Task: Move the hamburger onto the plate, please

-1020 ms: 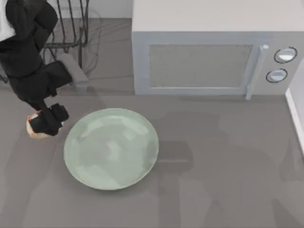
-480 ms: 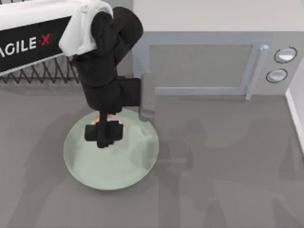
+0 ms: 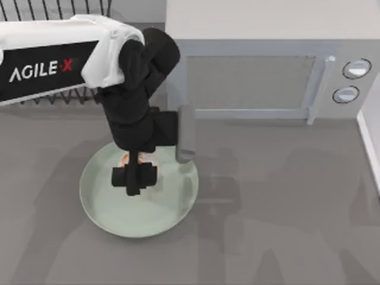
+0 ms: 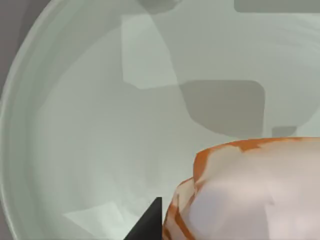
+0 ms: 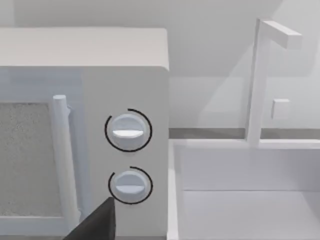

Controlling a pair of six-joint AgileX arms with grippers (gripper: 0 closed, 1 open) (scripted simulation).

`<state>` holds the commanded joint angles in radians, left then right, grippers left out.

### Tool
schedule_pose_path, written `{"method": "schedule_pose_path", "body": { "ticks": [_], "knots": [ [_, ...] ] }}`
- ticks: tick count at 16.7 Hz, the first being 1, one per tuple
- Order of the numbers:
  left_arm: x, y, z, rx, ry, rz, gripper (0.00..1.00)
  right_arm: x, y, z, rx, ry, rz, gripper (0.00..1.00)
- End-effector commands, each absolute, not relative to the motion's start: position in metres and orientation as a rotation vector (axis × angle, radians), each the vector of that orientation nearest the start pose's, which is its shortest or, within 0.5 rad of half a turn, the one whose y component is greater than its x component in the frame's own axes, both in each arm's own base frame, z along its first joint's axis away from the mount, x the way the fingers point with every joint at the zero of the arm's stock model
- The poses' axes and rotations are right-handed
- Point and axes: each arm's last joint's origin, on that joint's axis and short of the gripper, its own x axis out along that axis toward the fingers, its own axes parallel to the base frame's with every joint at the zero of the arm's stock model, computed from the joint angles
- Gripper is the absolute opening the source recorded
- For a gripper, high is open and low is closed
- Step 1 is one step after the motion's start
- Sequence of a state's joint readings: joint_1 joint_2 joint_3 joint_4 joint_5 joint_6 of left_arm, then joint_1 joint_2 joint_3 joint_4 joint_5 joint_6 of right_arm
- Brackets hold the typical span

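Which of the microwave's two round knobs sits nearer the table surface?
The lower knob on the microwave, below the upper knob. In the top view it is the knob closer to the table.

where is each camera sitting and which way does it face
Top view: above the table, looking down on the plate and microwave; shows the left arm with its claw over the plate.
Left wrist view: on the left wrist, looking down at the plate and the hamburger; a dark finger tip shows.
Right wrist view: on the right wrist, facing the microwave knobs and a sink.
Shared: plate and hamburger in top and left wrist views; microwave in top and right wrist views.
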<state>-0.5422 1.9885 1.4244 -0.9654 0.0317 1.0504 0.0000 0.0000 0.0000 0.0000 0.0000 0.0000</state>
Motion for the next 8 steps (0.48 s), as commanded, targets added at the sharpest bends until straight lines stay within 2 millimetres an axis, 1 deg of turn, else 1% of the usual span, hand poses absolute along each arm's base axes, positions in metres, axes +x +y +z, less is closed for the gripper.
{"method": "schedule_pose_path", "body": {
  "ticks": [2,5,8],
  "knots": [
    [0.3225,-0.1920,0.1501,1.197,1.164,-1.234,0.00,0.1057,-0.0012,0.1600,0.000,0.000,0.000,1.00],
    [0.3225,-0.1920,0.1497,1.197,1.165,-1.235,0.00,0.1057,-0.0012,0.1600,0.000,0.000,0.000,1.00],
    [0.3225,-0.1920,0.1497,1.197,1.165,-1.235,0.23,0.1057,-0.0012,0.1600,0.000,0.000,0.000,1.00]
  ]
}}
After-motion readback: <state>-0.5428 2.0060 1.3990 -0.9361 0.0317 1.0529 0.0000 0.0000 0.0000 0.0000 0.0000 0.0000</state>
